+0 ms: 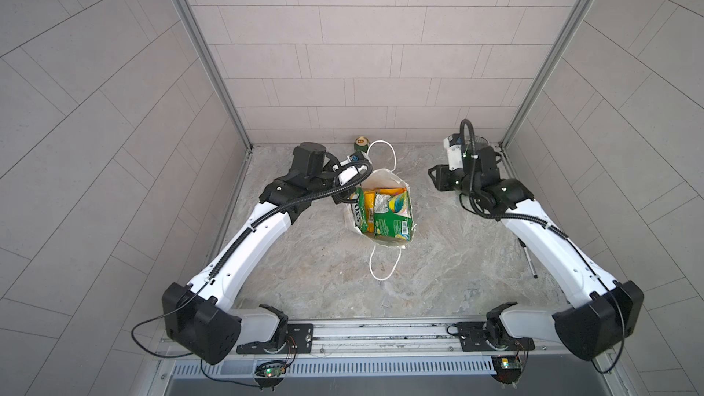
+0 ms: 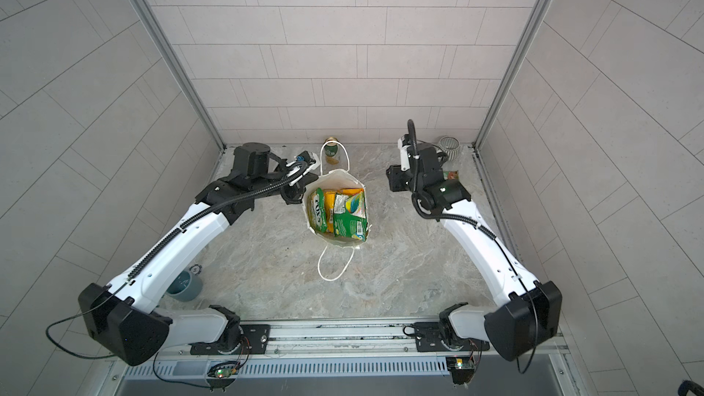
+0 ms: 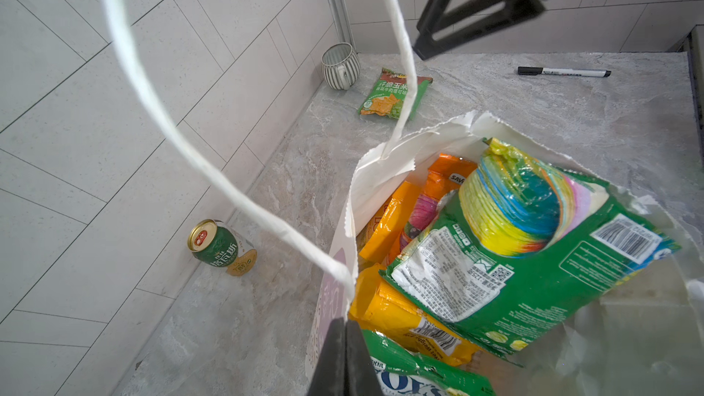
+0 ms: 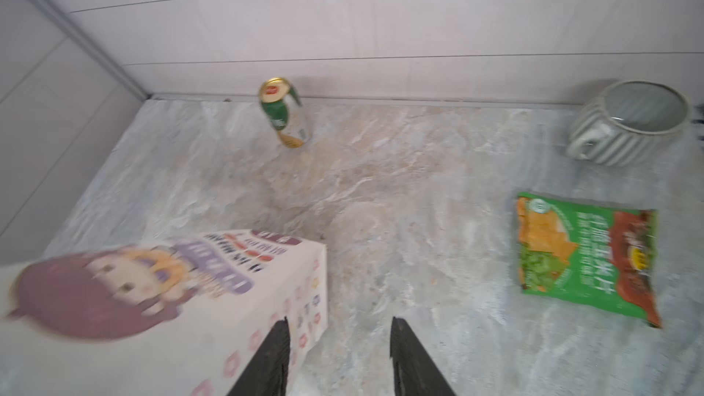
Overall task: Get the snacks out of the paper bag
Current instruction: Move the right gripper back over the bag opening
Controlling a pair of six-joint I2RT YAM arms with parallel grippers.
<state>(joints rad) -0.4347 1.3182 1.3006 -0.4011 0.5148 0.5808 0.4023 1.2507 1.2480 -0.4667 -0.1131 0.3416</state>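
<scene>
Operator: Left gripper (image 3: 344, 356), state?

Technician: Clamped shut on the rim of the paper bag (image 3: 365, 192), at the root of one cord handle (image 3: 190, 146). The bag stands upright near the middle of the table (image 3: 533, 100), mouth open.

Operator: Contents?

Technician: Most of the snacks are inside.
- A FOX'S packet (image 3: 411, 379) lies nearest the jaws.
- A yellow packet (image 3: 392, 314) lies next to it.
- A large green packet (image 3: 533, 268) lies across the stack and stands proud of the rim.
- An orange packet (image 3: 445, 177) sits against the far wall of the bag.

Operator: Right gripper (image 4: 340, 321)?

Technician: Released, jaws apart, nothing between them. It hangs near the bag's printed side, over bare table.
- Beyond it, one loose green packet (image 4: 586, 257) lies flat on the table, outside the bag.
- A striped mug (image 4: 628, 123) stands near that packet.
- A drink can (image 4: 284, 112) stands at the back wall.

Operator: Failure modes?

Technician: Judgement only.
- The rim is thin, ragged paper. An upward pull on a wedged packet may tear it out of the left jaws or tip the bag.
- Glossy film may slip from a shallow pinch.
- An off-centre reach may snag the cord handle.
- A careless set-down may knock the mug.
</scene>
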